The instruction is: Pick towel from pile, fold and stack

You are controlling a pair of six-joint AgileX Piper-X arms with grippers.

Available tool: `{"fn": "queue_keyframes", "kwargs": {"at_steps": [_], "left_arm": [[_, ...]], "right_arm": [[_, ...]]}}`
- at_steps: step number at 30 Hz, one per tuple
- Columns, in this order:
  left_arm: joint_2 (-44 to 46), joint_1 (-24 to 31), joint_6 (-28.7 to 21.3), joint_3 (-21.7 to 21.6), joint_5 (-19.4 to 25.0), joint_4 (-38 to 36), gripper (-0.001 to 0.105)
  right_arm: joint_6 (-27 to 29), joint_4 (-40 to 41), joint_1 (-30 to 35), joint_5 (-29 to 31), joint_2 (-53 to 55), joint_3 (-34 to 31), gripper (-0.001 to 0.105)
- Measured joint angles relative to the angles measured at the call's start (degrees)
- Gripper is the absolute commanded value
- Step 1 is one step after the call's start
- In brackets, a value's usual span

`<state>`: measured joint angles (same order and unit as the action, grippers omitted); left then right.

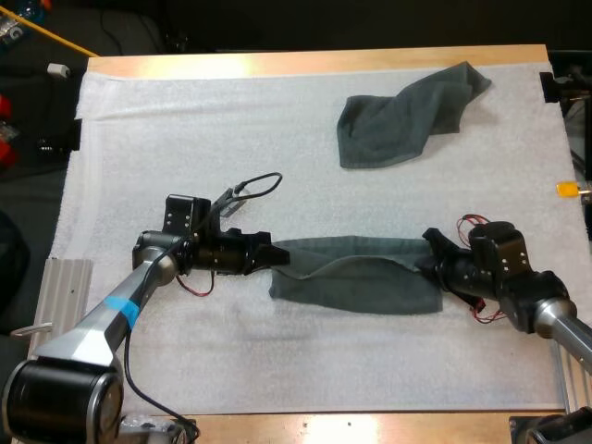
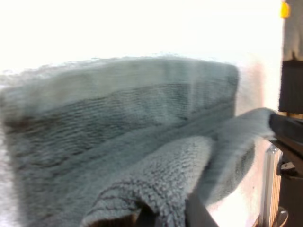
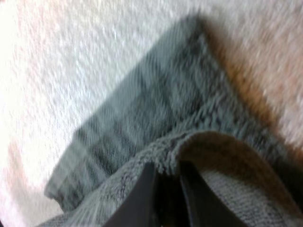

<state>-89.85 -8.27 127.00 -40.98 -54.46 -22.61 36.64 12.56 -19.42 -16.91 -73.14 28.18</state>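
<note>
The wooden table (image 1: 305,61) carries the white mat (image 1: 185,120), which covers nearly all of its top in the high view.

On the mat, the stretched towel (image 1: 356,282) lies a little toward 5 o'clock from the mat's middle, running along the 9-to-3 line. It is doubled over. A lower layer lies flat on the mat, and an upper layer is folded over from its 6 o'clock side, lifted at both ends. The crumpled towel (image 1: 402,120) sits at about 1 o'clock on the mat, well apart from the stretched one. One corner trails toward the far right corner of the table.

The left gripper (image 1: 276,257) is at the 9 o'clock end of the stretched towel. In the left wrist view its two black fingers (image 2: 199,210) press a raised fold of the cloth from both sides, so it is clamped on the stretched towel. The right gripper (image 1: 431,254) is at the 3 o'clock end. In the right wrist view its fingers (image 3: 142,194) stand close together with a rolled edge of the same towel pinched between them. The flat layer spreads out beyond them on the mat.

A ridged metal plate (image 1: 67,287) lies at the mat's 9 o'clock edge, beside the left arm.
</note>
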Motion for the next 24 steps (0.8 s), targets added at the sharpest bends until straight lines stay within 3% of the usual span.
{"fn": "queue_keyframes", "kwargs": {"at_steps": [12,14,17,19,21,24], "left_arm": [[-1.06,0.83,0.28,0.0,2.58,0.43,0.001],[-1.06,0.83,0.28,0.0,2.58,0.43,0.008],[-1.06,0.83,0.28,0.0,2.58,0.43,0.032],[-1.06,0.83,0.29,0.0,2.58,0.55,0.062],[-1.06,0.83,0.37,0.0,2.58,1.0,0.073],[-0.99,0.83,0.37,0.0,2.58,1.24,0.064]], "right_arm": [[-0.25,-1.56,0.33,3.08,0.0,0.0,0.0],[-0.22,-2.66,0.33,3.08,0.0,0.0,0.0],[-0.09,-4.53,0.33,2.16,0.0,0.0,0.0],[0.23,-6.67,0.33,0.82,0.0,0.0,0.01],[0.22,-8.95,0.33,-0.53,0.0,0.0,0.022],[0.97,-13.37,0.33,-2.07,0.0,0.0,0.053]]}}
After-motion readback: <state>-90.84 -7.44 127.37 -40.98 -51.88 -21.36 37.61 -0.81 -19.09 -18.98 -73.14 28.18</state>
